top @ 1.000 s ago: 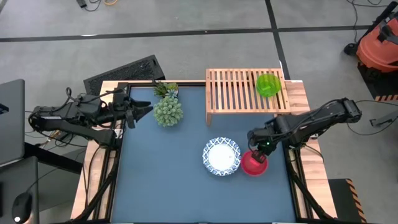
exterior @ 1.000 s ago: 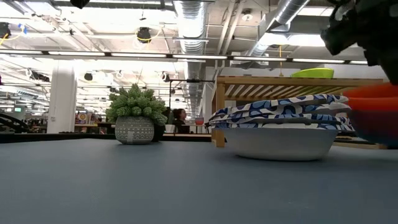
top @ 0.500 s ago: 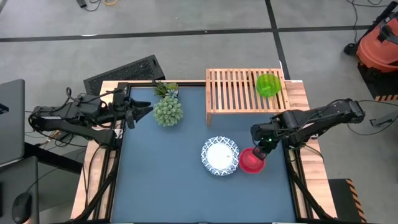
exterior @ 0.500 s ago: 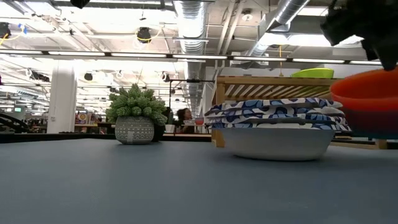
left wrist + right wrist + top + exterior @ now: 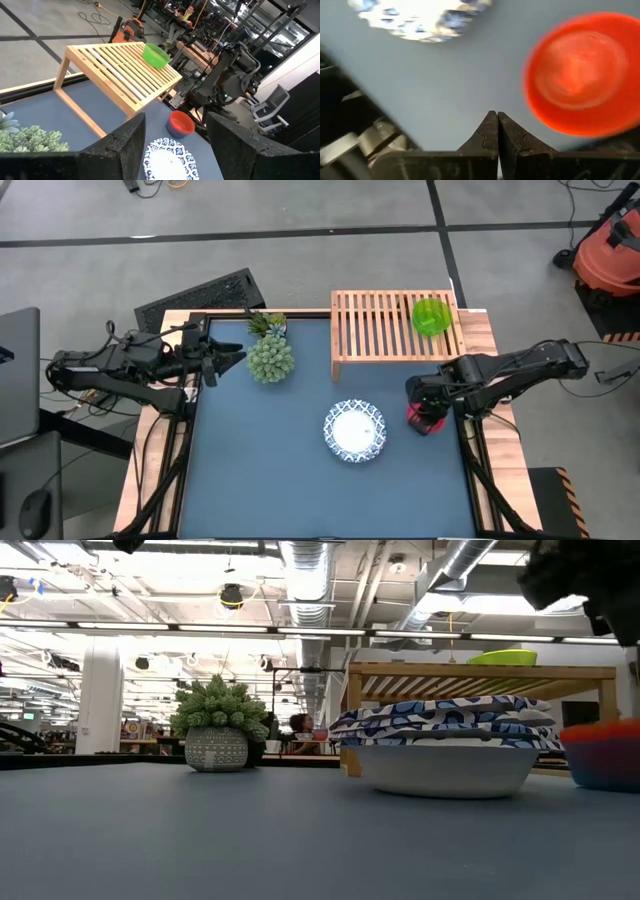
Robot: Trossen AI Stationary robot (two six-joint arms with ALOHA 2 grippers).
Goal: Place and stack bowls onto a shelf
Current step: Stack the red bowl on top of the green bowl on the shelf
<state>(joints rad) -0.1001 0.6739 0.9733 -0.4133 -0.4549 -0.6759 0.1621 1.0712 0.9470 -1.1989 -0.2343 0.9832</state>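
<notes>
The right hand (image 5: 424, 402) hovers over the small plain red bowl (image 5: 424, 421), its fingers pressed together and gripping nothing; the bowl sits on the blue worktop (image 5: 260, 450) near its right edge, beside the wide white bowl with a blue patterned rim (image 5: 354, 431). A lime green bowl (image 5: 431, 315) rests on the slatted light-wood shelf (image 5: 375, 325). The left hand (image 5: 232, 358) waits, fingers apart, beside the spiky green potted plant (image 5: 270, 357).

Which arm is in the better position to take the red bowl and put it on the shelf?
Right. The right gripper hangs just beside the red bowl, near the front of the shelf. The left gripper waits at the left edge of the table, beyond the plant.
</notes>
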